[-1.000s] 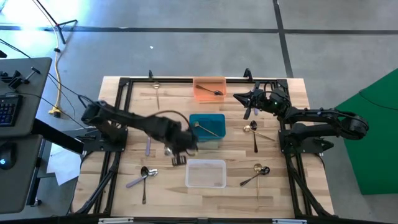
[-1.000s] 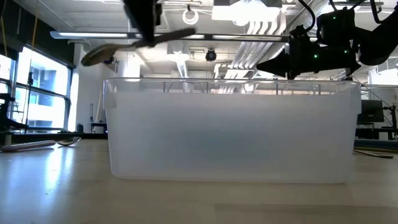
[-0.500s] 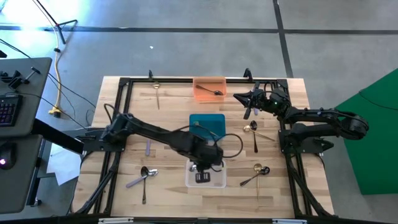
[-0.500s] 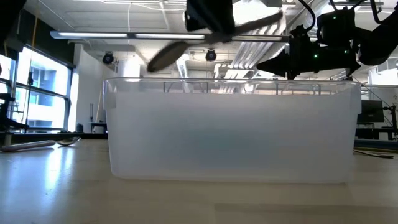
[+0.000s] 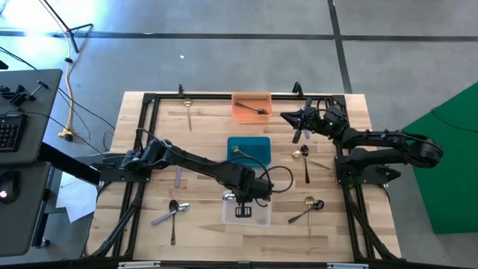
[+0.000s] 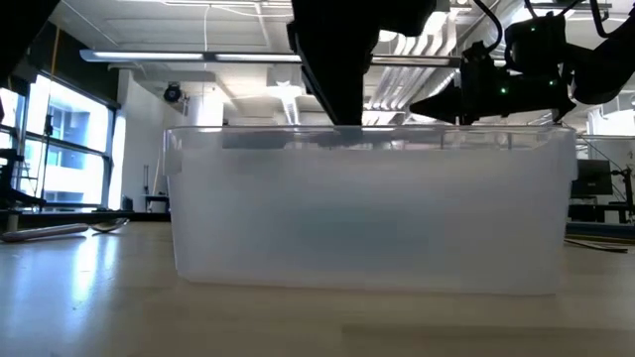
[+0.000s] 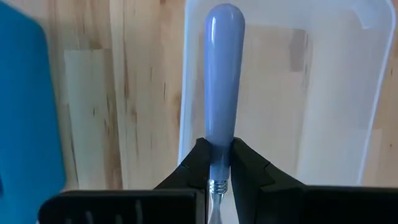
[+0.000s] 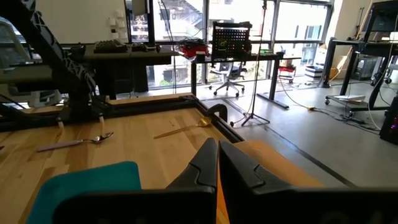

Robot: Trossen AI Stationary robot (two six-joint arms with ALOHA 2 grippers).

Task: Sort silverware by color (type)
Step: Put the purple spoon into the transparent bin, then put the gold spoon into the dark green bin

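Observation:
My left gripper (image 5: 243,209) reaches over the clear bin (image 5: 228,219) and is shut on a lavender-handled utensil (image 7: 224,74). The low view shows its dark bulk (image 6: 332,59) dipping to the clear bin's rim (image 6: 367,134). My right gripper (image 5: 285,116) hovers shut beside the orange bin (image 5: 240,101), which holds a dark spoon (image 5: 258,110). A gold spoon (image 5: 246,154) lies in the teal bin (image 5: 261,142). More silverware lies flat on the table: a silver spoon and a dark one near left, gold and dark pieces (image 5: 305,157) at the right. My left gripper pinches the utensil between its two fingers at the lower end of the lavender handle, by the metal collar (image 7: 217,169). The fingers come from above and lie across it. The handle sticks out about level over the clear bin's floor (image 7: 280,93); its other end is hidden.
A lavender stick (image 5: 178,177) lies left of the teal bin, a gold utensil (image 5: 189,112) at the far left, a gold spoon and a dark one (image 5: 308,205) near right. A black frame (image 5: 149,101) borders the table. Bare wood (image 5: 202,127) lies between the bins and the left frame.
My left gripper has swung from left of the teal bin toward the table's right and near edge, over the clear bin, then come down to its rim. The utensil went with it, from tilted well above the bin to rim height. The right arm kept still.

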